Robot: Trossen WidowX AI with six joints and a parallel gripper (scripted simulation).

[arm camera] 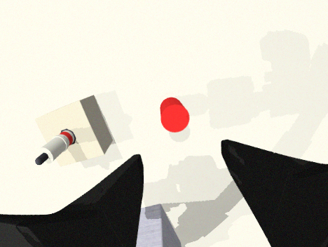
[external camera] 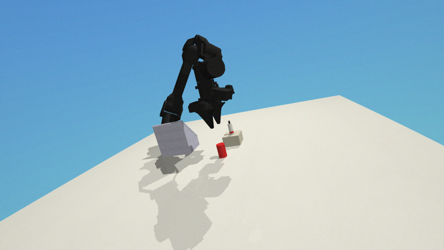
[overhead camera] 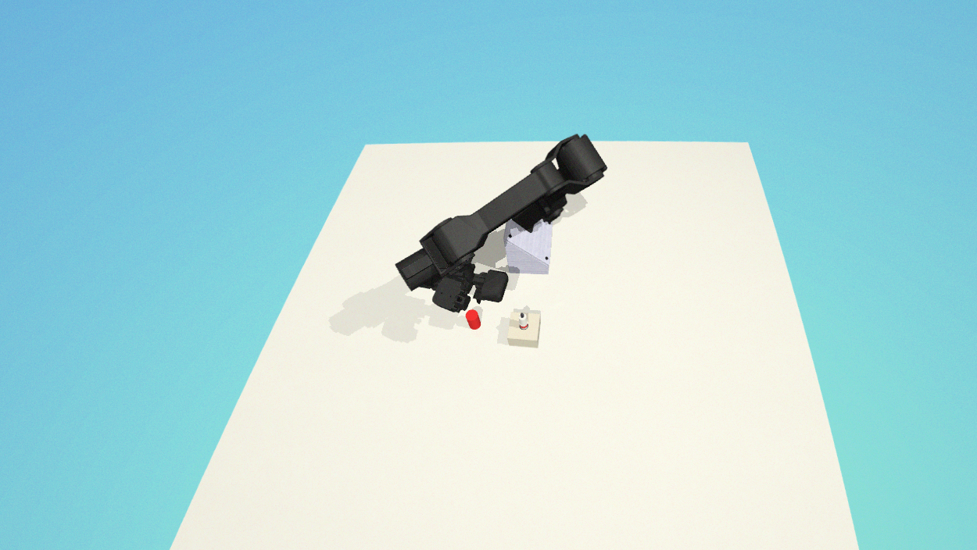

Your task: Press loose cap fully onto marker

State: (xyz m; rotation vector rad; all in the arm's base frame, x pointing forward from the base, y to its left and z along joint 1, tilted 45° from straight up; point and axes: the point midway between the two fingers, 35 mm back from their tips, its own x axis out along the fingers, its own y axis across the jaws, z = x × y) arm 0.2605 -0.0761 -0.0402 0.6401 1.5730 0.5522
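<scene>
scene: black arm bends down over the counter, hand pointing at the work area, w/ cap and marker both in sight of the wrist view.

hand: fingers stand partly apart, roughly half spread, nothing between them; it hangs above the counter, off the surface, per the exterior view.

cap: red cap stands upright and loose on the counter, just beside the holder block, apart from it, not touching the hand. in the wrist view the cap sits ahead of the gap between the fingers, a bit off centre.

marker: marker stands upright in the holder block, dark tip bare, white body, red band low down. no cap on it.

base: grey-white block carries the arm's foot, behind the cap and well apart from it.

done so far: arm is brought over the work area, hand aimed down near the cap. that is approach only, by my reading; no part of the capping itself is done.

left to do: nearly all of it. lower and centre the hand round the cap, clamp, lift, carry over the marker tip, line up, seat, press till fully on, let go, pull the arm away.

est. progress: early, approx the first stage of several.

watch for: cap is small, light-looking and unfixed; a finger clipping its side on the way down could likely tip it.
</scene>
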